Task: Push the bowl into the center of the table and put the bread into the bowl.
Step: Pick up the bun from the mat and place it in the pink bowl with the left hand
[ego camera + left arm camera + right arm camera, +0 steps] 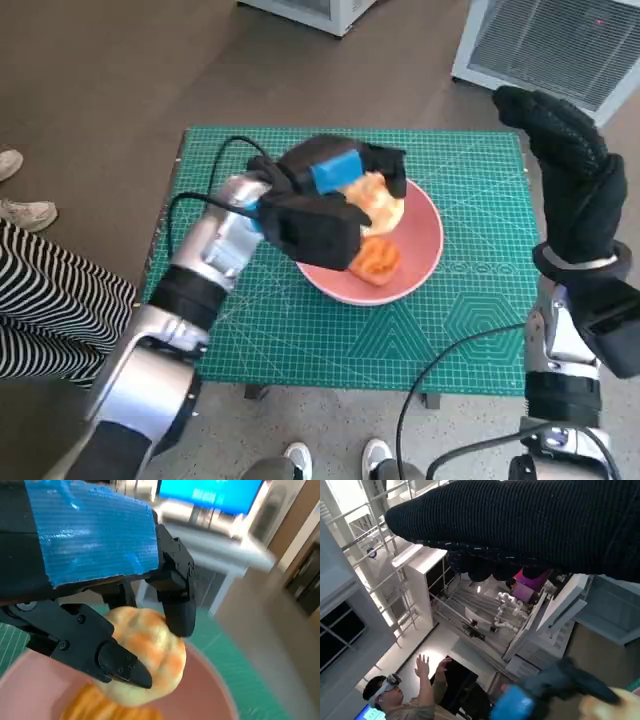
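Gripping the pale round bread roll (145, 655) over the pink round bowl (425, 255), the left hand (325, 195) fingers (177, 605) clamp it; the right hand (570, 170) is held up off the mat's right edge, fingers together.

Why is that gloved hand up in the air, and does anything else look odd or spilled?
Nothing is spilled or broken. The gloved right hand is raised off the table's edge, holding nothing. The blue-taped left hand grips a pale round bread roll over the pink bowl, where an orange piece lies.
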Controlling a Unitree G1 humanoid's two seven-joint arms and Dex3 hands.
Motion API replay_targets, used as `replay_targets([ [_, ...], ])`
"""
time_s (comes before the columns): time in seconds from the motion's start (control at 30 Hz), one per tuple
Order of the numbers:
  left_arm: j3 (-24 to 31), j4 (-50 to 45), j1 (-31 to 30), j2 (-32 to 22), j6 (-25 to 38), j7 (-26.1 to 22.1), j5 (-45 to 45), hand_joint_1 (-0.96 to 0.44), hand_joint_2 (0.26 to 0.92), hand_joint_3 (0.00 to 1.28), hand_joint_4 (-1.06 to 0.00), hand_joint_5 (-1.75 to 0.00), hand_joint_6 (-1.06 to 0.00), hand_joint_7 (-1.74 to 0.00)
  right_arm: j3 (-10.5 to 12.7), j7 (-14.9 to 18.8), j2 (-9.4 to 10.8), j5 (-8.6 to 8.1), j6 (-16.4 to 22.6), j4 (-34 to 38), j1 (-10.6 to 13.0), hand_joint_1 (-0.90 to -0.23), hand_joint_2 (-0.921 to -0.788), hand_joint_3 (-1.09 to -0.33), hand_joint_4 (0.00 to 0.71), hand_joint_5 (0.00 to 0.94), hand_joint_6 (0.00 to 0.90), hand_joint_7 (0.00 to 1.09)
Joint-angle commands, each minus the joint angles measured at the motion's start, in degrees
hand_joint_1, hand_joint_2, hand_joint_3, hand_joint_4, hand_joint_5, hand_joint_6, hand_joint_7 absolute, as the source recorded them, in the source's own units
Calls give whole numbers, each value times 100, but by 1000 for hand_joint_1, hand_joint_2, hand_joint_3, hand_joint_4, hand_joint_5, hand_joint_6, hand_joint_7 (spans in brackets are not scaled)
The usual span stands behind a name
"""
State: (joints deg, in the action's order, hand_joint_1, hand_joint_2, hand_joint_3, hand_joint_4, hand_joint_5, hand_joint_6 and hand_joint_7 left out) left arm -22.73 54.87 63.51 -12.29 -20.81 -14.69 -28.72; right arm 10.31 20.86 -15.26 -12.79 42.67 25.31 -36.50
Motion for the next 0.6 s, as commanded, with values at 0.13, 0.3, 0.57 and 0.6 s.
replay_targets([
  [0.13, -157, 304, 251, 115, 335, -29, -174, -391, 919, 100, -304, -118, -172, -554, 7, -135, -19, 148, -93, -83, 212, -699, -921, -749, 141, 0, -1, 519],
  [0.3, -140, 293, 165, 62, 304, 52, -159, -459, 921, 109, -248, -51, -137, -502, 14, -192, -26, 192, -126, -119, 214, -703, -921, -750, 141, 0, -1, 519],
  [0.57, 358, 82, 49, -259, -184, -291, 456, -480, 921, 107, -195, -7, -126, -389, 12, -265, -29, 234, -182, -136, 172, -713, -921, -747, 142, 1, -1, 520],
  [0.6, 447, 14, 20, -306, -247, -356, 566, -489, 921, 105, -190, -5, -128, -364, 10, -274, -31, 237, -187, -135, 163, -713, -921, -746, 143, 1, -1, 521],
])
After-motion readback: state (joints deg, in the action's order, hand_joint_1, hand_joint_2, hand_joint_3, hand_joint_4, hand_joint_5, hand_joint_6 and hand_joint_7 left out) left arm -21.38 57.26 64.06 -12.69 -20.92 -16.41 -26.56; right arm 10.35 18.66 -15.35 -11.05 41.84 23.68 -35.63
